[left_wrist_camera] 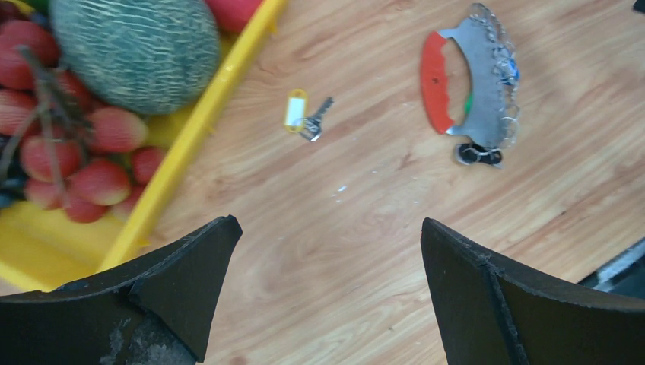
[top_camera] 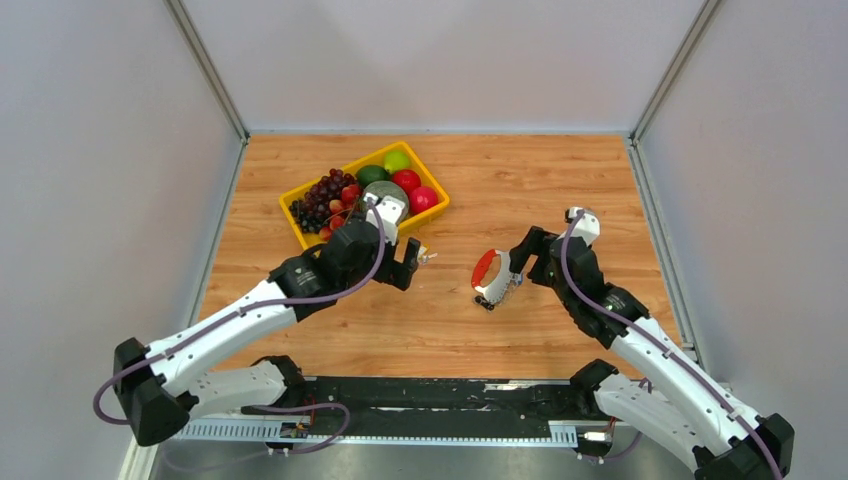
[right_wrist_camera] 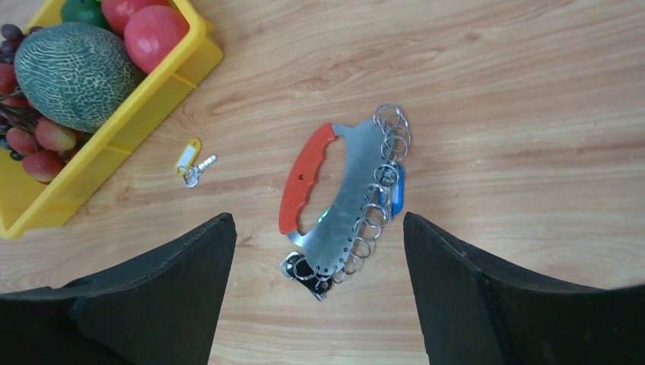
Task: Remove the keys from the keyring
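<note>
The keyring [top_camera: 492, 277] lies flat mid-table: a curved silvery plate [right_wrist_camera: 350, 198] with a red grip and a row of small rings along its edge. A black-headed key [right_wrist_camera: 308, 271] hangs at its near end and a blue-tagged one [right_wrist_camera: 395, 194] at its side. One key with a pale yellow tag [right_wrist_camera: 192, 162] lies loose on the wood near the tray, seen also in the left wrist view [left_wrist_camera: 304, 118]. My right gripper [right_wrist_camera: 317, 220] hovers open well above the table near the keyring [left_wrist_camera: 479, 84], holding nothing. My left gripper [left_wrist_camera: 327, 224] stands open over bare wood, short of the loose key [top_camera: 425, 254].
A yellow tray [top_camera: 432, 212] at the back left holds grapes, a melon, and red and green fruit; its rim [left_wrist_camera: 205, 114] runs close to my left gripper [top_camera: 408, 262]. Grey walls enclose the table on three sides.
</note>
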### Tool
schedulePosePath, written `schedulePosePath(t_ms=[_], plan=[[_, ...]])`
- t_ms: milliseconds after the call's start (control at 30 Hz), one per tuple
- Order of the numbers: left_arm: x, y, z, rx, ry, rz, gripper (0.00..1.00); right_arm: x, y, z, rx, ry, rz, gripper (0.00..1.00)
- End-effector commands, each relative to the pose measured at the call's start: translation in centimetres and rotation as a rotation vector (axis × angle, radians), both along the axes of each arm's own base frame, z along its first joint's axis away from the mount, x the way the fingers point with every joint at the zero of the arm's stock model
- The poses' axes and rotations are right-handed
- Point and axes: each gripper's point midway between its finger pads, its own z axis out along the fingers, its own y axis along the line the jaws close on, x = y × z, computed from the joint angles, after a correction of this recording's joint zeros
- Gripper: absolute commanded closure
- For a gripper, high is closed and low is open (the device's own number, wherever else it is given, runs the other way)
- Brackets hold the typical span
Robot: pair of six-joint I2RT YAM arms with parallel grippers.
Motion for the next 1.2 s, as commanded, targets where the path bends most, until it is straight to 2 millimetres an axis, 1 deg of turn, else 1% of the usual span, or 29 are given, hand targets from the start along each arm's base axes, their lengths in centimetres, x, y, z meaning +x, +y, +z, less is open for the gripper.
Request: schedulePosePath(t_ms=[0,100,133,167,200,233,267,300,333,367,400,433,467,500,533,567,600,633,667,700,733,767,800,833,900,933,967,1000,1167], plan=[[0.5,-4.4,0.8,-0.202,0.083,-0.021,0.00,-0.6,-0.3,-1.4,0.028,0.045,-0.039,0.17],[1.9,-7.1,-0.7,-0.224,0.104,-0.037,0.00,-0.8,-0.7,-2.6,0.025,0.072,-0.066,0.21],[2.6,-7.9,-1.9,-0.208,0.115,-0.036,0.00,-0.8,-0.9,-3.1,0.023,0.083,-0.078,0.24],[3.1,-8.6,-1.9,-0.207,0.112,-0.042,0.01,-0.8,-0.9,-3.4,0.022,0.092,-0.086,0.27],[3.7,-9.5,-3.3,-0.186,0.134,-0.050,0.04,-0.9,-0.9,-3.7,0.022,0.101,-0.090,0.28],[4.1,-10.3,-3.1,-0.191,0.131,-0.062,0.05,-0.9,-0.9,-3.9,0.018,0.111,-0.094,0.29],[4.6,-11.3,-4.5,-0.176,0.156,-0.074,0.08,-0.9,-0.9,-4.1,0.020,0.117,-0.100,0.30],[5.0,-12.2,-4.1,-0.186,0.147,-0.086,0.08,-0.9,-0.9,-4.1,0.021,0.124,-0.102,0.31],[5.5,-13.0,-5.5,-0.174,0.159,-0.086,0.09,-0.9,-1.0,-4.1,0.020,0.129,-0.110,0.32],[5.8,-13.8,-5.3,-0.179,0.149,-0.095,0.10,-1.0,-1.2,-4.0,0.021,0.131,-0.119,0.34],[6.3,-14.5,-6.6,-0.162,0.158,-0.092,0.11,-1.1,-1.3,-3.9,0.023,0.130,-0.128,0.34],[6.7,-15.4,-6.3,-0.167,0.151,-0.098,0.12,-1.2,-1.5,-3.7,0.025,0.124,-0.136,0.35],[6.9,-15.9,-7.8,-0.144,0.174,-0.100,0.16,-1.3,-1.8,-3.5,0.029,0.117,-0.147,0.35],[7.2,-16.7,-7.6,-0.149,0.173,-0.107,0.18,-1.4,-2.0,-3.1,0.035,0.104,-0.155,0.35],[7.3,-17.1,-9.3,-0.124,0.201,-0.107,0.20,-1.5,-2.3,-2.7,0.039,0.090,-0.162,0.34],[7.6,-17.9,-8.9,-0.131,0.196,-0.113,0.21,-1.6,-2.6,-2.5,0.039,0.077,-0.170,0.34],[7.8,-18.1,-10.3,-0.107,0.213,-0.111,0.22,-1.7,-2.9,-2.2,0.040,0.063,-0.177,0.34],[7.9,-18.8,-10.1,-0.109,0.207,-0.116,0.23,-1.8,-3.2,-1.9,0.040,0.049,-0.185,0.34],[7.9,-19.1,-11.3,-0.085,0.217,-0.115,0.25,-1.9,-3.5,-1.6,0.034,0.040,-0.191,0.34],[8.1,-19.6,-11.0,-0.086,0.210,-0.117,0.27,-2.0,-3.7,-1.4,0.032,0.030,-0.195,0.34],[7.9,-19.8,-12.1,-0.057,0.222,-0.117,0.29,-2.1,-3.9,-1.2,0.030,0.023,-0.198,0.34],[8.1,-20.3,-11.7,-0.057,0.212,-0.117,0.29,-2.1,-4.1,-1.1,0.028,0.020,-0.202,0.34],[7.9,-20.4,-12.7,-0.022,0.216,-0.115,0.29,-2.2,-4.2,-0.9,0.026,0.016,-0.203,0.34],[8.1,-20.9,-12.3,-0.021,0.205,-0.116,0.29,-2.3,-4.2,-0.8,0.027,0.013,-0.202,0.34],[8.0,-21.3,-13.4,0.021,0.212,-0.115,0.29,-2.3,-4.2,-0.5,0.029,0.009,-0.199,0.34],[8.0,-21.7,-13.2,0.020,0.208,-0.119,0.29,-2.3,-4.2,-0.4,0.031,0.007,-0.200,0.34],[7.9,-21.7,-14.0,0.035,0.221,-0.117,0.29,-2.4,-4.2,-0.4,0.031,0.007,-0.198,0.34],[8.0,-21.9,-13.9,0.033,0.223,-0.114,0.29,-2.4,-4.2,-0.4,0.033,0.006,-0.197,0.34],[7.9,-21.0,-16.3,0.099,0.262,-0.073,0.27,-2.5,-4.1,-0.3,0.048,0.007,-0.192,0.34]])
